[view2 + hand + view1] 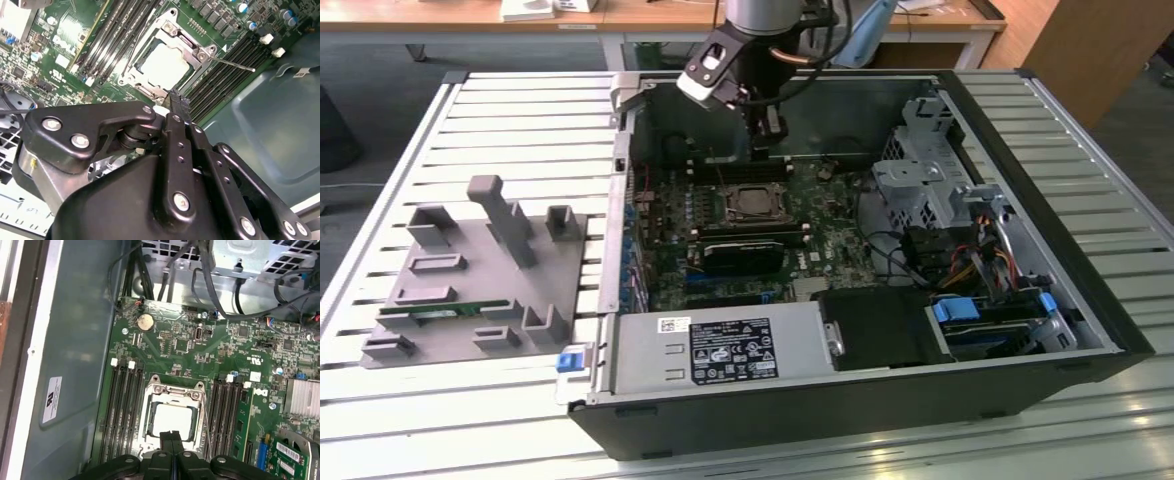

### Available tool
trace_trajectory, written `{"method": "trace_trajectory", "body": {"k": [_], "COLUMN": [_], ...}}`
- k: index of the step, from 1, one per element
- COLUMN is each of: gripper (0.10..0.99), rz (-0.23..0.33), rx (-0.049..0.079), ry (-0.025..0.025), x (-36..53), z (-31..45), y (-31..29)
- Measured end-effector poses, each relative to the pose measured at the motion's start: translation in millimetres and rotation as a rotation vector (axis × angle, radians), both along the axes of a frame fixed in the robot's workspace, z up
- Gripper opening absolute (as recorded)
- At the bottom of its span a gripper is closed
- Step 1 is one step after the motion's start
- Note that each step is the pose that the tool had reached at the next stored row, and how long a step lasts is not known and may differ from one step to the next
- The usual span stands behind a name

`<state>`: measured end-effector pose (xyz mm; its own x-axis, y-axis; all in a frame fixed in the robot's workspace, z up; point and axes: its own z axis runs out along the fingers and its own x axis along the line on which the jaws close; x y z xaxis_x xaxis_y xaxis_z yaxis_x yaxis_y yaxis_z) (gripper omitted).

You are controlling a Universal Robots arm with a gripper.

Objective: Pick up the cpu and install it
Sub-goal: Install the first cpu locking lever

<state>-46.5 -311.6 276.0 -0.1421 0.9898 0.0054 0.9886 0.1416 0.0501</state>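
The cpu (172, 420), a square chip with a bright silver top, lies inside the metal-framed socket (150, 395) on the green motherboard (190, 345). It appears again in the second wrist view (165, 62), with the socket's thin lever (235, 64) sticking out sideways. In the exterior view the socket (750, 205) sits mid-board inside the open computer case (1067, 330). My gripper (765, 150) hangs over the board just behind the socket. Its black fingertips (171, 436) are pressed together, shut with nothing between them, just above the chip's edge.
Memory slots (122, 410) flank the socket on both sides. A grey power supply (720, 350) fills the case front and a drive cage (927, 180) with cables stands at the exterior view's right. A grey parts fixture (467, 290) holding a green memory stick (447, 313) lies outside, left.
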Motion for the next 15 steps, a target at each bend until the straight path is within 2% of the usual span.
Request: {"method": "trace_trajectory", "body": {"k": [15], "gripper": [0.106], "rz": [0.100], "rx": [0.000], "ry": [0.0000], "x": [0.0], "z": [0.0], "y": [0.0]}}
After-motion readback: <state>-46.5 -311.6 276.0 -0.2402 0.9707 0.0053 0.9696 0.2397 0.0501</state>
